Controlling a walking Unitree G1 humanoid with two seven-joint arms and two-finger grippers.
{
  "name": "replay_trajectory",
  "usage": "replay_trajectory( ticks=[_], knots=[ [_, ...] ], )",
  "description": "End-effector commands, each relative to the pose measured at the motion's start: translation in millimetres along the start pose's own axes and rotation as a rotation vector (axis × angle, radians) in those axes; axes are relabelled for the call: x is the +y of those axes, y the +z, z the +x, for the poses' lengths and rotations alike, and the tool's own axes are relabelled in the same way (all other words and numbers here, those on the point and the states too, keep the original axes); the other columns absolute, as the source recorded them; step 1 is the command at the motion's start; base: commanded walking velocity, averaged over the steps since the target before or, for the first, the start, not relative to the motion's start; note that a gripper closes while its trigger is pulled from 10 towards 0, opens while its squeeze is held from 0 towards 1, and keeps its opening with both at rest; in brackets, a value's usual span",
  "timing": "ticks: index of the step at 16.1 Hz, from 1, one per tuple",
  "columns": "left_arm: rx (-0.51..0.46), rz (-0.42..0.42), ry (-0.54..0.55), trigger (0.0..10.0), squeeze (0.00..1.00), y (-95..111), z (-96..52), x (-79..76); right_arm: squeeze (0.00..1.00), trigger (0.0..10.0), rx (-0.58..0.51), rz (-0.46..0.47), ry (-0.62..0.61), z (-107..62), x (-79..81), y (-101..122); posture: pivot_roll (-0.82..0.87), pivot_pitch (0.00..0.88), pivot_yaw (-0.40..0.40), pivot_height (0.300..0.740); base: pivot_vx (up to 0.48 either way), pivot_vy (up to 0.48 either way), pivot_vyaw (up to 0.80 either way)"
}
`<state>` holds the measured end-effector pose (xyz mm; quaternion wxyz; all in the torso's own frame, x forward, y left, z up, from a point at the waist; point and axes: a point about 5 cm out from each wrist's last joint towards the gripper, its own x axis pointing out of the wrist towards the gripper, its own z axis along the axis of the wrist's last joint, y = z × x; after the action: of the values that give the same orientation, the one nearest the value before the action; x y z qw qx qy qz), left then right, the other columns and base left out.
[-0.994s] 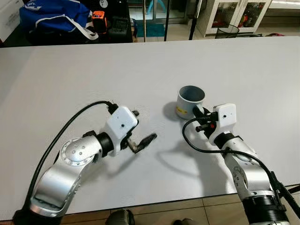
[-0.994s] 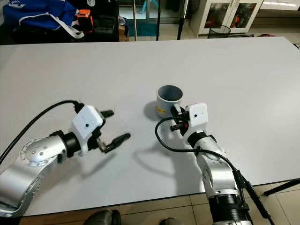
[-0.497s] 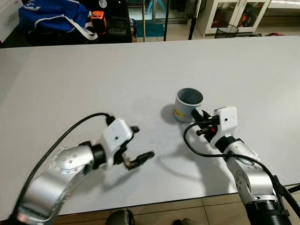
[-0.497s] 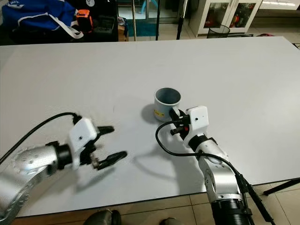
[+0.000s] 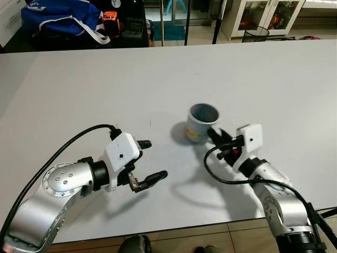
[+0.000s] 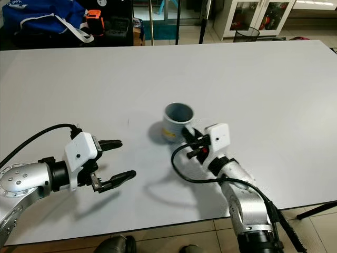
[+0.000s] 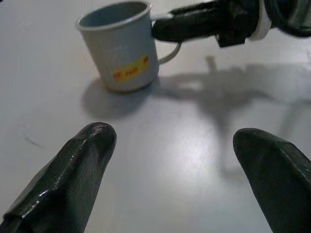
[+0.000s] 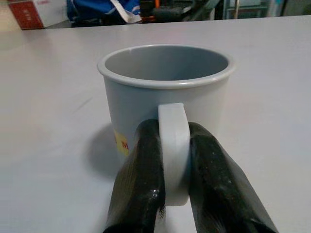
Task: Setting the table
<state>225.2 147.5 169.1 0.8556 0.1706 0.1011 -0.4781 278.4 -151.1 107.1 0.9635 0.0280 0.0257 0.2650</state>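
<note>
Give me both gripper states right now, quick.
Left gripper: open, holding nothing, above the white table.
Right gripper: shut on the handle of the grey mug.

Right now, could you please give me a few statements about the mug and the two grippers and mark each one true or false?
1. The right gripper has its jaws closed on the handle of the mug. True.
2. The mug lies on its side. False: it stands upright on the table, mouth up.
3. The left gripper holds a spoon. False: its jaws are open and hold nothing.
4. The mug carries a yellow label low on its wall. True.
5. The mug is full of coffee. False: its grey inside looks empty.
</note>
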Motion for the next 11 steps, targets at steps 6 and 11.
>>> replay_trajectory(
  ticks=[6, 11],
  knots=[
    [-0.01, 0.021, -0.012, 10.0, 0.0, 8.2, 0.8, -2.4, 0.81, 10.0, -0.035, -0.006, 0.003, 4.5, 5.2, 3.9, 0.07, 0.124, 0.011, 0.74, 0.0, 0.0, 0.0],
    [-0.013, 0.023, -0.009, 10.0, 0.0, 10.0, 0.3, 0.1, 1.0, 10.0, -0.031, 0.005, 0.01, 6.3, 5.9, 1.6, 0.07, 0.126, 0.011, 0.74, 0.0, 0.0, 0.0]
  ],
)
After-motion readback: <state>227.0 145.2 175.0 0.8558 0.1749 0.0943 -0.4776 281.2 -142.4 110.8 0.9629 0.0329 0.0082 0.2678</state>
